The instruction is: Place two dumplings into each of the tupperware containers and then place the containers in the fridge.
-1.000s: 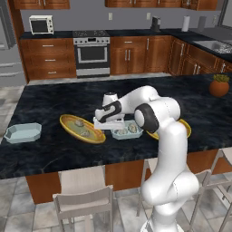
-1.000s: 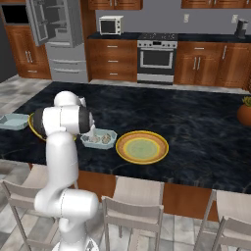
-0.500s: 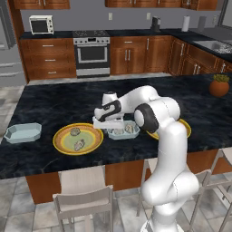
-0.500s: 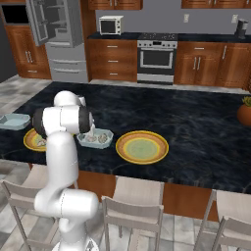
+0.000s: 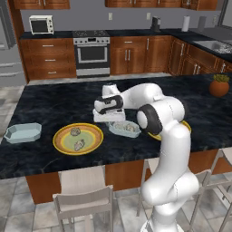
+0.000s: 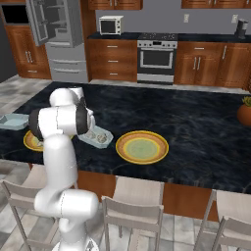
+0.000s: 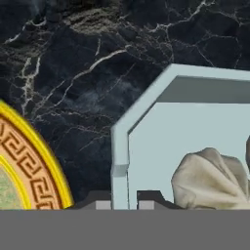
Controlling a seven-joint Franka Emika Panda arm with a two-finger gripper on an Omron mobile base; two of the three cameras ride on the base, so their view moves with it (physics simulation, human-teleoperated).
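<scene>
Left base view: end effector (image 5: pixel 110 118) seen at frame centre, low at rim of tupperware container (image 5: pixel 124 128) holding dumplings (image 5: pixel 129 128). Second container (image 5: pixel 22 132) seen far left on worktop (image 5: pixel 54 102); two dumplings (image 5: pixel 75 132) seen on yellow plate (image 5: pixel 78 138).

Right base view: fridge (image 6: pixel 58 39) seen upper left, door open.

Hand view: fingertips (image 7: pixel 149 197) pressed onto container rim (image 7: pixel 120 161), lower centre.

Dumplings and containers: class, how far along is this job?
Done: one container holds dumplings. In hand: the end effector is shut on that container's rim. Left: two loose dumplings on the plate, the empty container, then both into the fridge.
</scene>
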